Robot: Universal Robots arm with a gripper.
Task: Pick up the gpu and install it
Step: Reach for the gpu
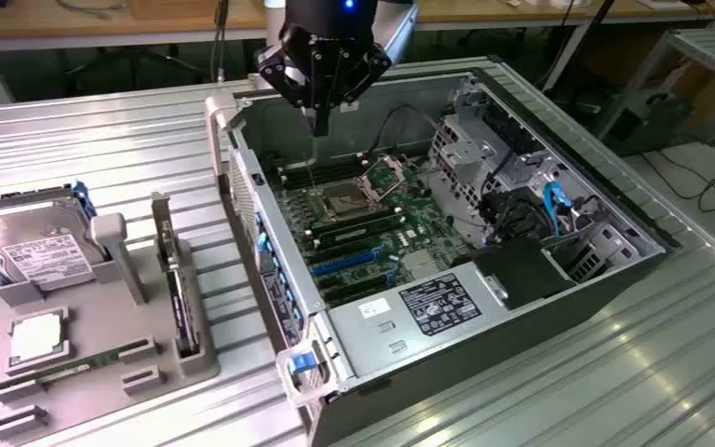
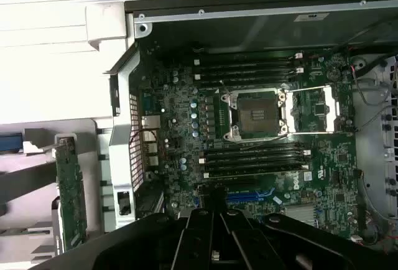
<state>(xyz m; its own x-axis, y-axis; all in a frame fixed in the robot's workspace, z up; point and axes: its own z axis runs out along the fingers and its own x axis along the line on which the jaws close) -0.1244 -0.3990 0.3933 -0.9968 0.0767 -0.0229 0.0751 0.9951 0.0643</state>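
Gpu (image 1: 183,312) (image 2: 69,201) stands on its long edge in a slot of the grey tray (image 1: 109,321), its metal bracket strip rising at the far end. In the exterior view it sits at about nine o'clock from the open computer case (image 1: 581,149), just beside the case's near wall but outside it. Nothing touches the card.

On the same tray, a boxy hard drive (image 1: 41,251) stands at about ten o'clock from the card, and a slim memory stick (image 1: 78,365) lies at about eight o'clock. Tray and case both rest on the ribbed metal table (image 1: 85,140).

The gripper (image 1: 320,126) (image 2: 214,211) hangs over the far end of the case, at roughly twelve o'clock from the motherboard (image 1: 383,233) (image 2: 180,127) in the exterior view and well apart from the card. Its jaws are clenched together with nothing between them.

Inside the case, the blue slots (image 1: 347,264) (image 2: 249,196) sit at about six o'clock from the processor socket (image 1: 339,200) (image 2: 256,113), and no card stands in them.

Judged from this layout, the task has hardly begun: the card is neither lifted nor gripped and the slots are bare, so both the pick-up and the seating remain undone.
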